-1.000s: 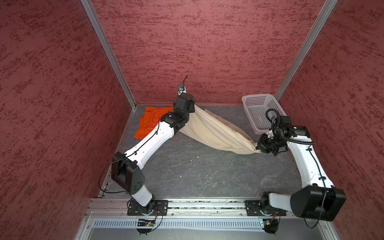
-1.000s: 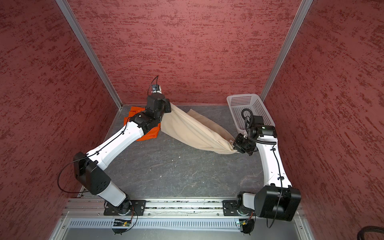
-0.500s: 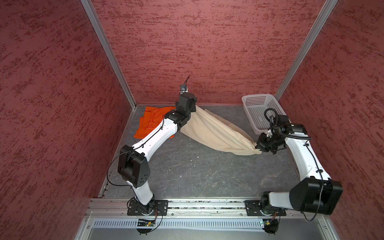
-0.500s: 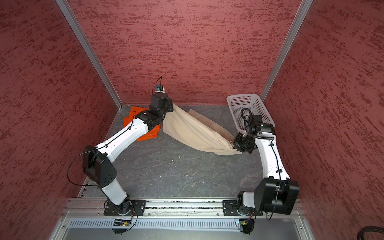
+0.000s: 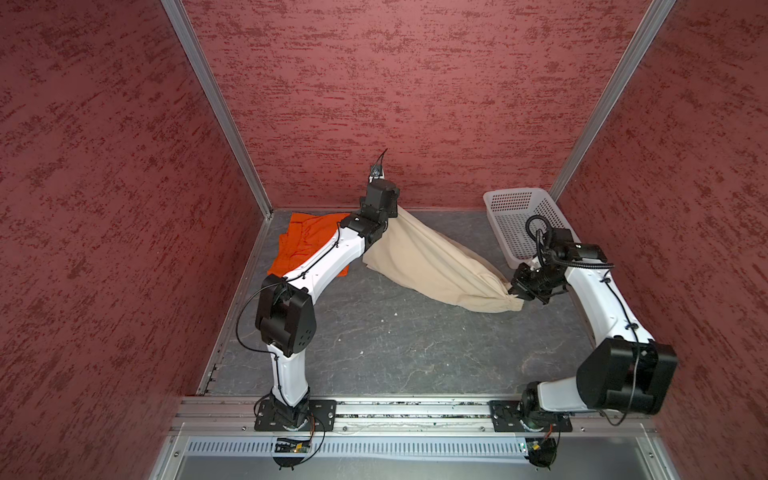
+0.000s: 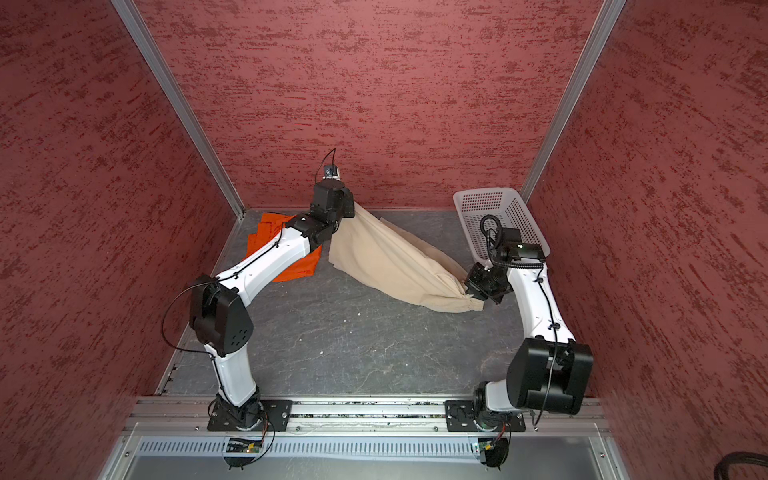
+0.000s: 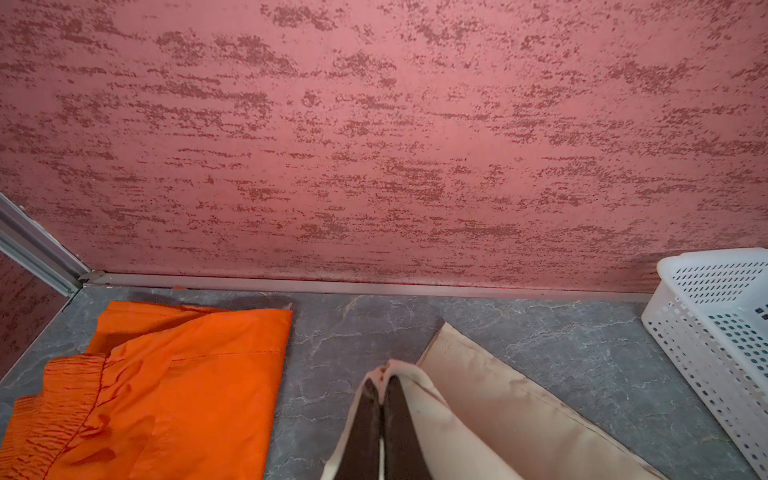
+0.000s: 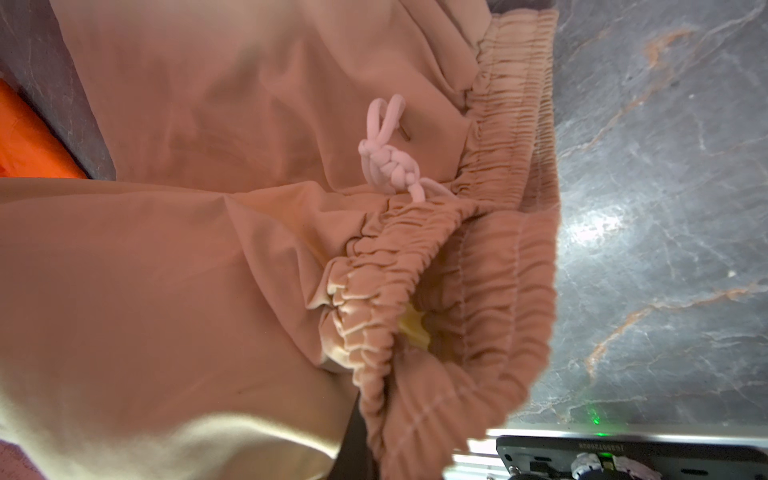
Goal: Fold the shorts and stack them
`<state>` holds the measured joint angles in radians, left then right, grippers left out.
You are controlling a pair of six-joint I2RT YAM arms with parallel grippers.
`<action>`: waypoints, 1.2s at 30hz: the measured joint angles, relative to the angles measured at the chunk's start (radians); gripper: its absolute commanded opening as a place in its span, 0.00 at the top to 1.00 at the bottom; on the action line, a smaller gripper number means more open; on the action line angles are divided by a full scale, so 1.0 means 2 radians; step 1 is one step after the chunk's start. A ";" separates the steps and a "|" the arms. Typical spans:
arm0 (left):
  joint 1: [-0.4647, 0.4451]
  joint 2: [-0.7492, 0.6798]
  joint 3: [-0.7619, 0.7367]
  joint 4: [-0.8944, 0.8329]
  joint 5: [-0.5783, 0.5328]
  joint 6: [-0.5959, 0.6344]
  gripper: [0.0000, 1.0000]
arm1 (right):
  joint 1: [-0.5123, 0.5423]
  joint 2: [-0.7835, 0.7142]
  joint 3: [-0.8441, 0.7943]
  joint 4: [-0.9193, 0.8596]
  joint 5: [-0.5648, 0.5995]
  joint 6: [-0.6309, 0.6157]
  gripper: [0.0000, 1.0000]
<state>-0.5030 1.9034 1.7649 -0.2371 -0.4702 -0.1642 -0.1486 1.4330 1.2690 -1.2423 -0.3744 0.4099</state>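
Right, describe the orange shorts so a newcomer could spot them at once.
Find the grey marbled tabletop and look to its far left corner. There the bright orange cloth shorts lie folded, partly under the white left arm. The beige cloth shorts beside them are held up stretched; only the folded ones are orange.

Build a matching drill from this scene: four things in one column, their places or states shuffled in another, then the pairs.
1 bright orange cloth shorts
2 beige cloth shorts
3 white perforated plastic basket
4 right gripper

A shut on a gathered waistband
B far right corner
C lying at far left corner
D stretched, held at two ends

Pairs: 1-C, 2-D, 3-B, 4-A
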 measured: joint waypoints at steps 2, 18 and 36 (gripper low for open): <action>0.000 0.013 0.012 0.000 0.001 0.002 1.00 | -0.001 0.004 0.000 0.002 0.000 0.000 1.00; 0.008 0.094 0.088 -0.009 0.012 0.008 1.00 | -0.006 0.063 0.008 0.031 -0.005 -0.004 1.00; 0.021 0.267 0.257 -0.054 0.037 -0.004 1.00 | -0.019 0.120 0.016 0.097 -0.012 0.008 0.97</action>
<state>-0.4618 2.4378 2.2791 -0.3443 -0.3969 -0.1715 -0.1864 1.6722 1.3018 -1.0481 -0.3981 0.4263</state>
